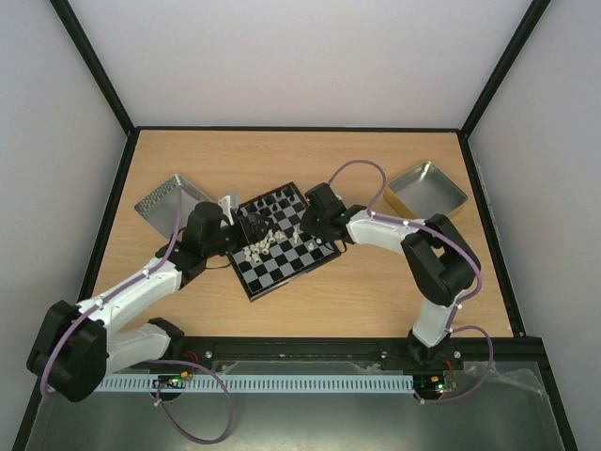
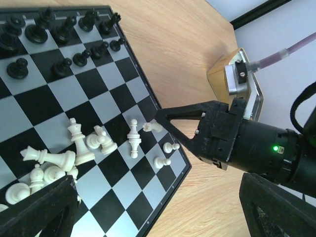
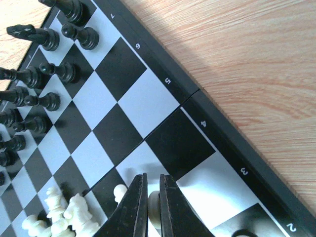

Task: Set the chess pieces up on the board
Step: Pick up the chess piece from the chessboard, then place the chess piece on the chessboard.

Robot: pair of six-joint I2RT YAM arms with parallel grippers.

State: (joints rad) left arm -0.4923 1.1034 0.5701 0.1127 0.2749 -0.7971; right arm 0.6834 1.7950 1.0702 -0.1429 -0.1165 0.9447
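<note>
The board (image 1: 274,276) lies mid-table between both arms. Black chess pieces (image 2: 59,32) stand in two rows along its far side. White chess pieces (image 2: 64,158) lie and stand in a loose heap on the near half; two white pawns (image 2: 167,154) stand by the right edge. My right gripper (image 3: 153,177) is shut on a small white piece (image 3: 154,210), held low over the board (image 3: 118,103); the left wrist view shows that piece (image 2: 151,127) at its tip. My left gripper (image 2: 163,217) hangs open over the board's (image 2: 98,187) left side, empty, beside the white heap (image 1: 263,242).
A silver tray (image 1: 172,200) sits at the board's left, close to my left arm. A gold tray (image 1: 428,186) lies at the back right. Bare wooden table (image 1: 376,291) surrounds the board, inside black frame rails.
</note>
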